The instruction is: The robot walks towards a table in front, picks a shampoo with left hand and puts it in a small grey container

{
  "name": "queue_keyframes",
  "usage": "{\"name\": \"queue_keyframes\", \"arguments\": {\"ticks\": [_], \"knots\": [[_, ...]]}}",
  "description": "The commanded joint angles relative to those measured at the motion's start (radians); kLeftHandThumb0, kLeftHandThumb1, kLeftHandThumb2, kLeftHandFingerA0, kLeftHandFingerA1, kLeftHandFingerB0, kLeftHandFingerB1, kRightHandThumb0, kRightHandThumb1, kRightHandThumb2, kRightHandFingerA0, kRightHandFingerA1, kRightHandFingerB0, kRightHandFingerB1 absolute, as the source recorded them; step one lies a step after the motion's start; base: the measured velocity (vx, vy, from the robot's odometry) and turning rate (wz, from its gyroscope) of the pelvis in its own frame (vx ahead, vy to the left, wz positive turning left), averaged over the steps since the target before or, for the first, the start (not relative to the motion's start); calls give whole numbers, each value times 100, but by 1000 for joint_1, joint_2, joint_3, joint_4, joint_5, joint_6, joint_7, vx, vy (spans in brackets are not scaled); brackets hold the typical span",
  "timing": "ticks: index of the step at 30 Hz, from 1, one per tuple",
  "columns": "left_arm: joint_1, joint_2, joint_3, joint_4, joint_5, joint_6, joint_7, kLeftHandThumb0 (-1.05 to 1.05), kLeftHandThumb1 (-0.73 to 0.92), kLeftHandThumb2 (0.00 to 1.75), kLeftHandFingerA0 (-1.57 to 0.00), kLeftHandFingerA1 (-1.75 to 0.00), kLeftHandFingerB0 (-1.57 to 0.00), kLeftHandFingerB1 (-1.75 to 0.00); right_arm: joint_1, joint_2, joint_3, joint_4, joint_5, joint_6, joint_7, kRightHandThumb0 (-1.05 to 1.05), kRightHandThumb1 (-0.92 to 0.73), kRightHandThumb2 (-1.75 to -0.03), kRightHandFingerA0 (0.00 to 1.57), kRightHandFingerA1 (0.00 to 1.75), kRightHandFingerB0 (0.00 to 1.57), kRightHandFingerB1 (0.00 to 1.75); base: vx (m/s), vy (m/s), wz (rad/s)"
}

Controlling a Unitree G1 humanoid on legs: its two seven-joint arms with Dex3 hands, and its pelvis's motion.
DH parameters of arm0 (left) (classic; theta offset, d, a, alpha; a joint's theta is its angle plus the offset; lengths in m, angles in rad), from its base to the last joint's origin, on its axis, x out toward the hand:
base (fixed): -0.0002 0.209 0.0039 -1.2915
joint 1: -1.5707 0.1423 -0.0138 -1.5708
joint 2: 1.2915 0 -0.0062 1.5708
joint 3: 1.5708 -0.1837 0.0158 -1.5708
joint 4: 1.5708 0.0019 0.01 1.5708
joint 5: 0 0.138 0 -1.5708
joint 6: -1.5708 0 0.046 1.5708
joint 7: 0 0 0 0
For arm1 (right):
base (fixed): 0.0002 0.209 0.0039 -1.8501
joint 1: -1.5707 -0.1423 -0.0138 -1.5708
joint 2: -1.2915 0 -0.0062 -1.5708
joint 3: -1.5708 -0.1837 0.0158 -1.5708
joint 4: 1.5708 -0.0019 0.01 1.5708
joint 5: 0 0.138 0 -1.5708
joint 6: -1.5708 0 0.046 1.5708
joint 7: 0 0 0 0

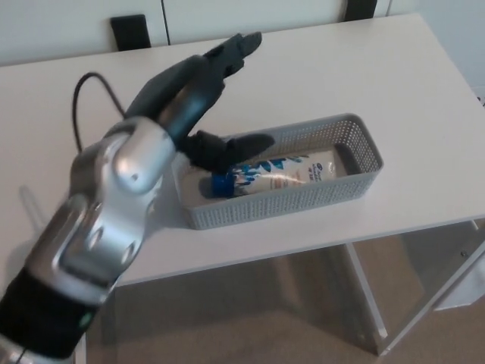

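Lying along container [362,145], shampoo [284,172], blue cap [221,184] leftward

Counter [364,83]: was white and matte, filled most of the view.
Legs [369,299]: were white, showed beneath the near edge, right side.
Floor [265,318]: was beige.
Back wall [76,23]: was white, split by vertical seams.
Black shapes [130,32]: stood beyond the far edge, one left, one right.
Light: fell soft, even.
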Motion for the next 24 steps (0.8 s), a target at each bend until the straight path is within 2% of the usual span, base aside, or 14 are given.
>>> {"name": "queue_keyframes", "arguments": {"ticks": [1,4,5,7,8,9,11,13,14,15,17,18,22,24], "knots": [[801,35,459,-689,-399,-366,-153,-36,25,88,0,-50,0,-48,35,-38,15,13,-20,3,26,-30,-73,-61,60,46,47,39,0,0,0],[1036,2,546,-656,-524,-523,-222,-35,27,88,-1,-50,0,-48,39,-28,20,21,-23,7,25,-30,-75,-62,60,46,47,39,0,0,0],[1120,-10,565,-620,-564,-597,-249,-64,52,56,-17,-32,-20,-28,43,-22,27,28,-30,7,20,-31,-74,-62,61,46,47,39,0,0,0],[1209,-17,585,-566,-613,-686,-289,-61,52,56,-19,-33,-21,-28,48,-9,27,38,-30,14,15,-30,-73,-61,63,46,47,39,0,0,0],[1298,-15,588,-496,-607,-793,-300,-65,54,57,-25,-34,-27,-30,52,-3,33,43,-36,17,3,-30,-73,-61,63,47,47,38,0,0,0],[1353,-10,594,-453,-605,-835,-316,-66,49,57,-31,-35,-34,-34,57,0,34,44,-37,16,-2,-33,-74,-61,62,46,45,38,0,0,0],[1401,12,600,-384,-586,-865,-330,-63,51,57,-37,-36,-37,-35,70,0,31,40,-32,6,5,-33,-74,-61,60,45,45,38,0,0,0],[1418,103,571,-200,-414,-977,-228,-57,47,56,-39,-40,-34,-35,81,-7,30,33,-28,-2,13,-33,-75,-62,60,46,47,38,0,0,0],[1407,148,552,-115,-326,-1022,-160,-60,41,72,-39,-51,-32,-45,77,-10,31,32,-29,1,11,-33,-75,-62,60,45,46,38,0,0,0],[1405,182,540,-67,-266,-1026,-118,-55,49,55,-47,-43,-37,-35,75,-9,30,33,-27,4,9,-31,-75,-62,61,46,46,38,0,0,0],[1389,214,526,-29,-219,-990,-91,-50,47,54,-49,-45,-39,-36,56,-13,25,31,-20,11,11,-32,-75,-62,60,45,47,38,0,0,0],[1394,226,524,-6,-198,-972,-75,-50,39,68,-49,-54,-39,-46,56,-16,30,32,-27,10,2,-33,-75,-62,60,44,48,38,0,0,0],[1438,257,516,42,-130,-927,-21,-51,42,70,-49,-54,-40,-47,69,-32,42,15,-36,0,7,-32,-75,-62,62,46,47,39,0,0,0],[1413,332,464,120,41,-909,133,-51,46,76,-59,-59,-46,-51,63,-29,48,20,-41,7,7,-33,-75,-62,60,46,46,38,0,0,0]]}}
